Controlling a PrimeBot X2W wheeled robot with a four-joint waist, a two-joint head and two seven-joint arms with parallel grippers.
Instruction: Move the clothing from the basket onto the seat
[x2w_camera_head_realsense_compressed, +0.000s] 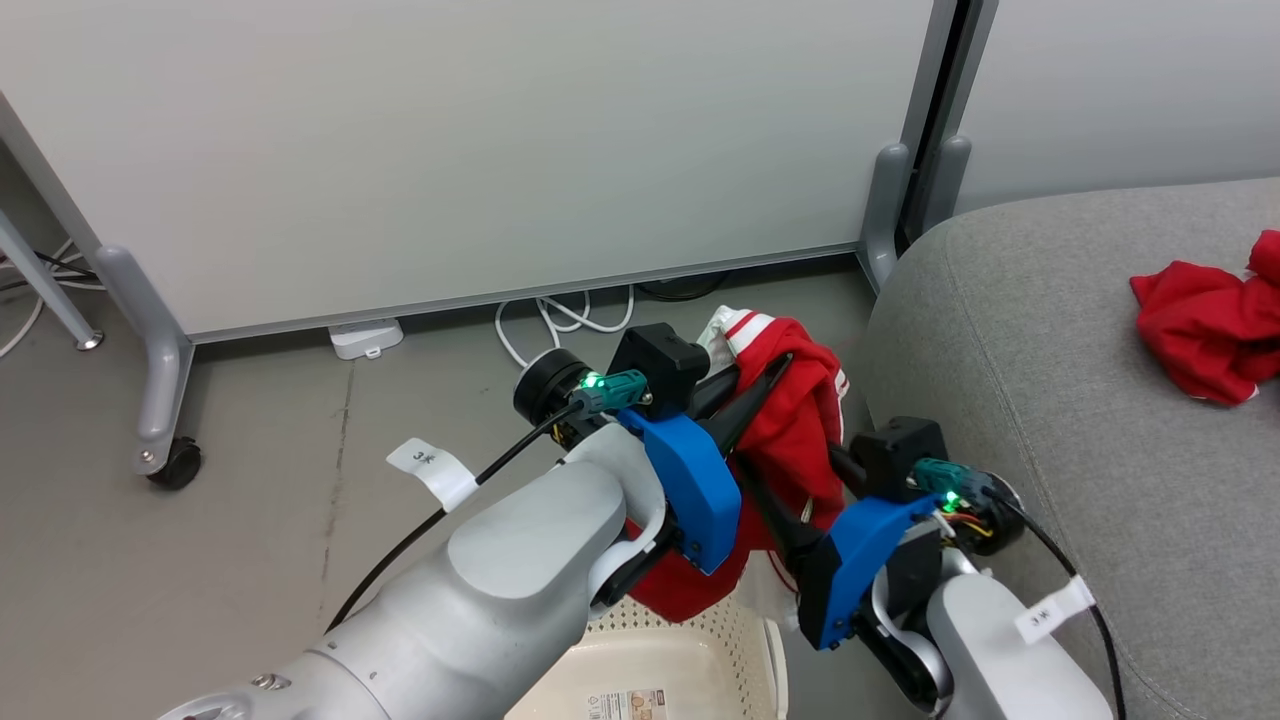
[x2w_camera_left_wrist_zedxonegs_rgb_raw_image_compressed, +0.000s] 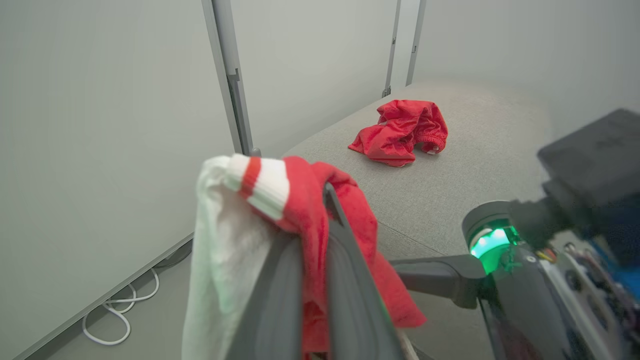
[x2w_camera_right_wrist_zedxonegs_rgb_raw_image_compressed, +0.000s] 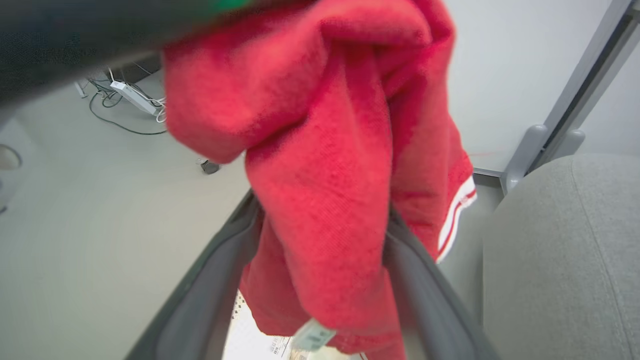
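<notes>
both grippers are at the same red garment (x2w_camera_head_realsense_compressed: 800, 420). the left gripper (x2w_camera_left_wrist_zedxonegs_rgb_raw_image_compressed: 312, 215) is pinched tight on it near the white striped cuff, and the right gripper (x2w_camera_right_wrist_zedxonegs_rgb_raw_image_compressed: 322, 210) is open around a thick wad lower down. it hangs over the basket (x2w_camera_head_realsense_compressed: 725, 640), just beside the seat (x2w_camera_head_realsense_compressed: 1050, 420), where another red piece (x2w_camera_head_realsense_compressed: 1200, 325) lies crumpled.

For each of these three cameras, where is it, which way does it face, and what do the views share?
Head view: on the head, facing down at basket and seat; both forearms, left gripper, right gripper show.
Left wrist view: along its own fingers toward the seat; right wrist shows.
Right wrist view: along its own fingers, toward floor and seat edge.
Shared: the red garment between both grippers' fingers.
</notes>
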